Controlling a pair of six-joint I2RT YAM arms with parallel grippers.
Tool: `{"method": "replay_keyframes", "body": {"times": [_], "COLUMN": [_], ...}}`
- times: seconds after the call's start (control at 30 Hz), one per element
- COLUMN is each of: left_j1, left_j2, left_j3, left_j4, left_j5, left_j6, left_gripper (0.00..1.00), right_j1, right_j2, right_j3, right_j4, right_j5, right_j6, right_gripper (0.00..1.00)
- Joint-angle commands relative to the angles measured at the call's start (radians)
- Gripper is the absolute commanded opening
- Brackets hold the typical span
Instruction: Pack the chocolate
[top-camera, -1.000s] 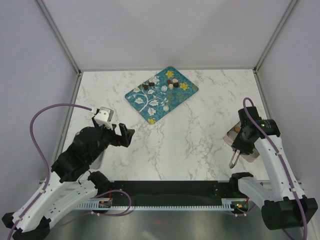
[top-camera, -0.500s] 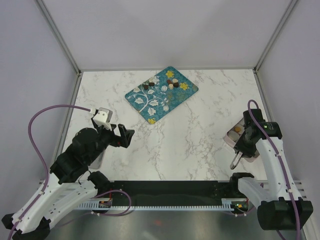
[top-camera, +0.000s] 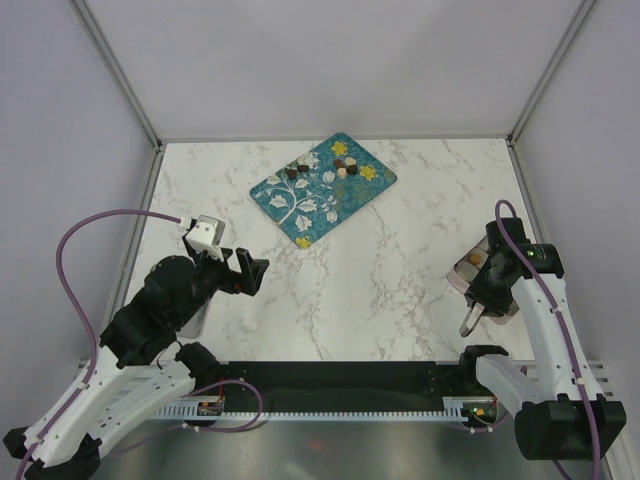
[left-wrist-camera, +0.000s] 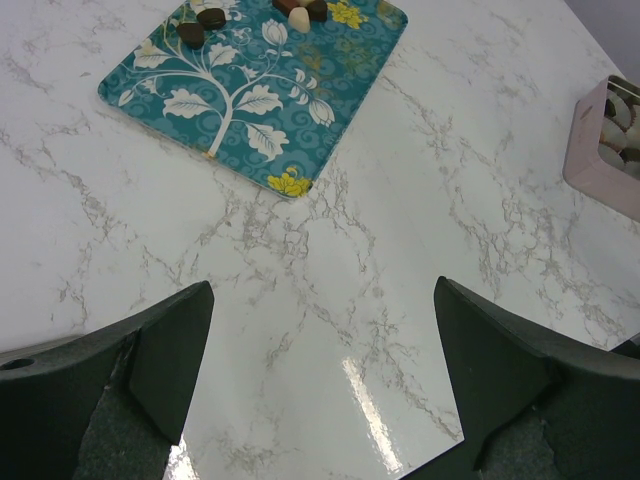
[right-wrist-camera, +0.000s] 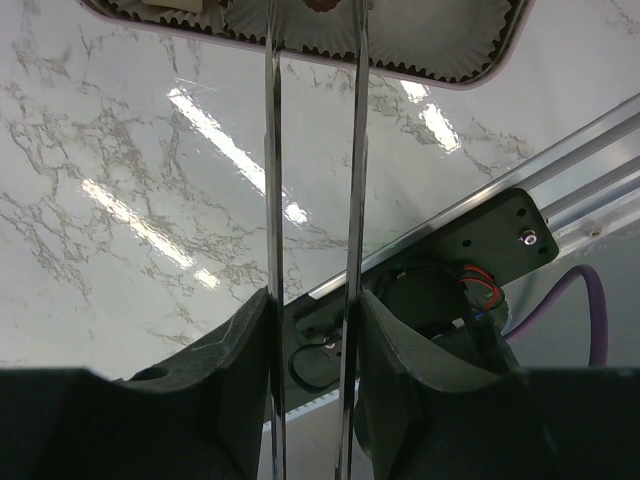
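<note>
Bright, even, diffuse light fills the overhead view, and the shadows beneath the arms are soft and faint. The marble table (right-wrist-camera: 150, 200) throws back long white streaks of glare in the right wrist view (the brightest spots anywhere), with a smaller glossy patch low in the left wrist view. The tongs (right-wrist-camera: 271, 150) gleam as thin, sharp strips, while the right gripper (right-wrist-camera: 312, 310) holding them is near black and shows little detail. The teal tray (left-wrist-camera: 250, 110) looks crisp and well lit.
</note>
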Motion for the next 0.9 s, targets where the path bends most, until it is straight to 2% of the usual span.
{"method": "replay_keyframes", "body": {"times": [0.0, 0.37, 0.67, 0.77, 0.8, 0.87], "left_j1": [-0.005, -0.004, -0.005, -0.005, -0.005, -0.005], "left_j2": [-0.008, -0.014, -0.017, -0.017, -0.017, -0.019], "left_j3": [0.005, 0.003, 0.002, 0.003, 0.003, 0.005], "left_j4": [0.017, 0.017, 0.017, 0.017, 0.017, 0.017], "left_j5": [-0.005, -0.010, -0.021, -0.027, -0.030, -0.033], "left_j6": [0.009, 0.007, 0.007, 0.009, 0.007, 0.007], "left_gripper": [1.00, 1.00, 1.00, 1.00, 1.00, 1.00], "right_j1": [-0.004, -0.004, -0.003, -0.003, -0.003, 0.000], "right_j2": [-0.013, 0.018, 0.137, 0.222, 0.243, 0.318], "right_j3": [0.011, 0.104, 0.354, 0.494, 0.556, 0.610], "right_j4": [-0.107, -0.114, -0.107, -0.058, -0.024, 0.069], "right_j5": [-0.002, 0.024, 0.015, 0.003, -0.062, -0.098], "right_j6": [0.012, -0.010, -0.076, -0.139, -0.156, -0.179], "right_gripper": [0.45, 0.47, 0.46, 0.46, 0.46, 0.45]}}
